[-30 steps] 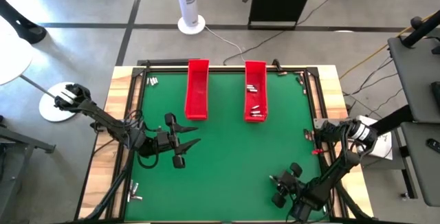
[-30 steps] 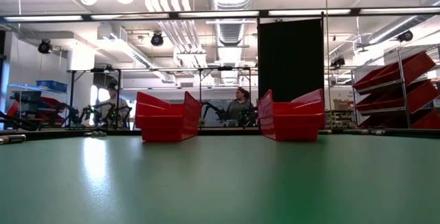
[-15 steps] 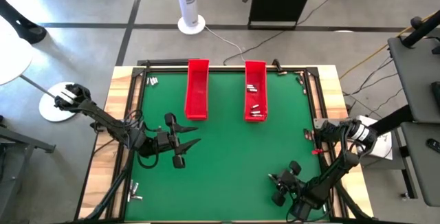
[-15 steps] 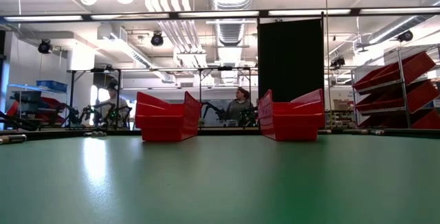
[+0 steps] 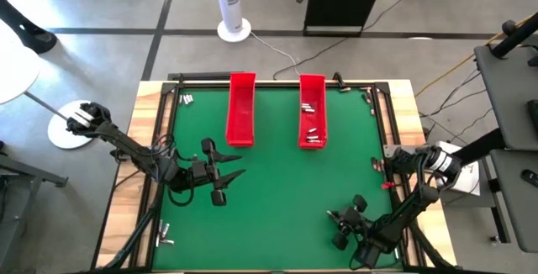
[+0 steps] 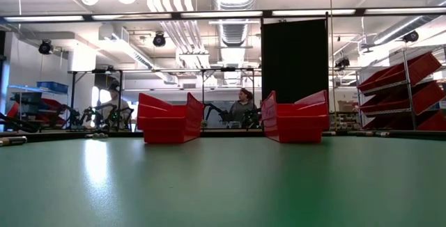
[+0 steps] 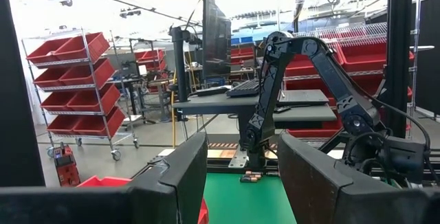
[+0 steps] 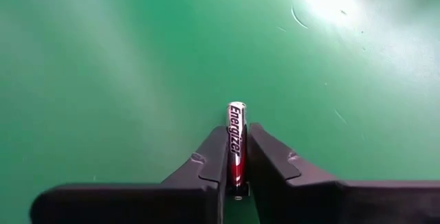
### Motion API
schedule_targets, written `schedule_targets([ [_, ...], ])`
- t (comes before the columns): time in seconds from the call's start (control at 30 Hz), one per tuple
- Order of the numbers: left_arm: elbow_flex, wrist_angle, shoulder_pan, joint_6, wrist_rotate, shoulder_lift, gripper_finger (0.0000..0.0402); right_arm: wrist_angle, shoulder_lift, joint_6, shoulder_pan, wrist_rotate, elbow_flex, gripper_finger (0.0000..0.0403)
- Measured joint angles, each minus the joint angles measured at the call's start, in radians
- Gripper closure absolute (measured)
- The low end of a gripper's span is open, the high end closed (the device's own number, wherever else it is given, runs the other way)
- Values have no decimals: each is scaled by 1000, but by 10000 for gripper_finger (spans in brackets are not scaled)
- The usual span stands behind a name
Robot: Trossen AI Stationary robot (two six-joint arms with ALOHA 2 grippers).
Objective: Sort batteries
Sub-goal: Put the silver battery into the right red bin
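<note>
My right gripper [image 5: 336, 221] hovers low over the green mat [image 5: 277, 198] near the table's near right corner. It is shut on one silver, black and red battery [image 8: 236, 141]. My left gripper [image 5: 235, 166] waits open over the mat's left half, with nothing between its fingers [image 7: 242, 176]. Two long red trays [image 5: 241, 110] [image 5: 312, 112] stand at the far edge. The right tray has several batteries [image 5: 312, 136] lying at its near end. More batteries lie on the mat at the far left corner [image 5: 185, 99] and the near left corner [image 5: 164, 240]. My right gripper pinches the battery's sides [image 8: 235, 157] between its two fingers. The battery lies along the fingers, and its far end [image 8: 236, 107] sticks out past the fingertips. The fingers slant down at the mat. Whether the battery touches the mat I cannot tell.
A black frame [image 5: 382, 131] and wooden border run round the mat. A few batteries lie by the far right corner [image 5: 368, 97]. Open green mat spreads between the two arms and in front of the trays [image 6: 169, 119] [image 6: 295, 117].
</note>
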Motion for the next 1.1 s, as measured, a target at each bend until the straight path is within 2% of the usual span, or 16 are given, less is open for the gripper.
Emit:
schedule_targets([
  [0.37, 0, 0, 0, 4, 0, 0, 244, 7, -9, -25, -2, -12, -4, 376],
  [0.67, 0, 0, 0, 12, 0, 0, 244, -21, -82, -41, -18, -7, 1, 375],
  [1.1, 0, -5, 0, 12, 0, 0, 244, -47, -174, -316, -151, -13, -1, 375],
])
